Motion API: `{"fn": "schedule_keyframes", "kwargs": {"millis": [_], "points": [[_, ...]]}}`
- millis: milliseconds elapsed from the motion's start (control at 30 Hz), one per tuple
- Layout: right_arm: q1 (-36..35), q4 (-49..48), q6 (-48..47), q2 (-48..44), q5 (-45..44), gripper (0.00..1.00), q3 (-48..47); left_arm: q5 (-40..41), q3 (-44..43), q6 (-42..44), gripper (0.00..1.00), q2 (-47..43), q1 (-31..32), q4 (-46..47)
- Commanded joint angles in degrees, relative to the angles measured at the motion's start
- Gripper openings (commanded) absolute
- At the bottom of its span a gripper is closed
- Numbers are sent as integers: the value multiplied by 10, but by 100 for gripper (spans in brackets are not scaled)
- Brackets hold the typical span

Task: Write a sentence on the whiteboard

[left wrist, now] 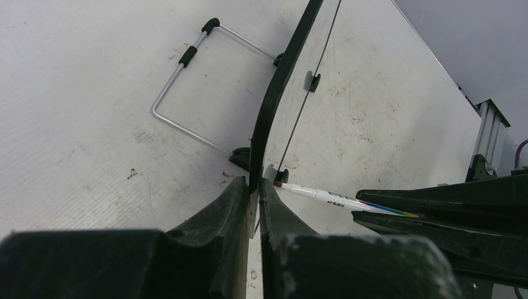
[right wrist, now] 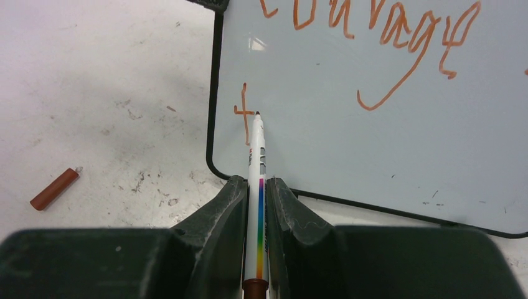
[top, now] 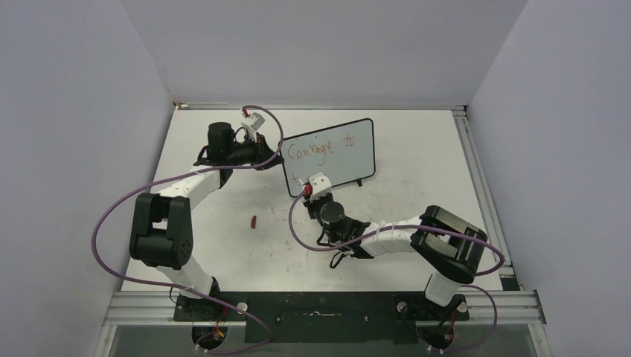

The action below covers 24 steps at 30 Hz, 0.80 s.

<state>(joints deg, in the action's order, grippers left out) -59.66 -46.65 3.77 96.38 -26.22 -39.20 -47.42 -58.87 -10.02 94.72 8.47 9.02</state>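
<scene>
Looking roughly halfway: the sentence reads "Courage to" up top, plus a lone "t" at the whiteboard's 8 o'clock corner. It stands toward the table's 12 o'clock. Right gripper pinches the marker, tip at that "t"; left gripper clamps the board's 9 o'clock edge. Rest of line two isn't written yet.

White whiteboard edged in black, lettered with an orange-red sentence; white marker banded with a rainbow stripe; rust-brown cap on scuffed off-white tabletop.
</scene>
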Motion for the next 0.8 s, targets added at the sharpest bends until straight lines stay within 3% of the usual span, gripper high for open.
{"fn": "schedule_keyframes", "kwargs": {"millis": [0, 767], "points": [[-2, -30, -17, -14, -5, 5, -33, -17, -19, -2, 0, -29, -4, 7], [36, -10, 12, 0, 1, 5, -19, -18, -19, -2, 0, -29, -4, 7]]}}
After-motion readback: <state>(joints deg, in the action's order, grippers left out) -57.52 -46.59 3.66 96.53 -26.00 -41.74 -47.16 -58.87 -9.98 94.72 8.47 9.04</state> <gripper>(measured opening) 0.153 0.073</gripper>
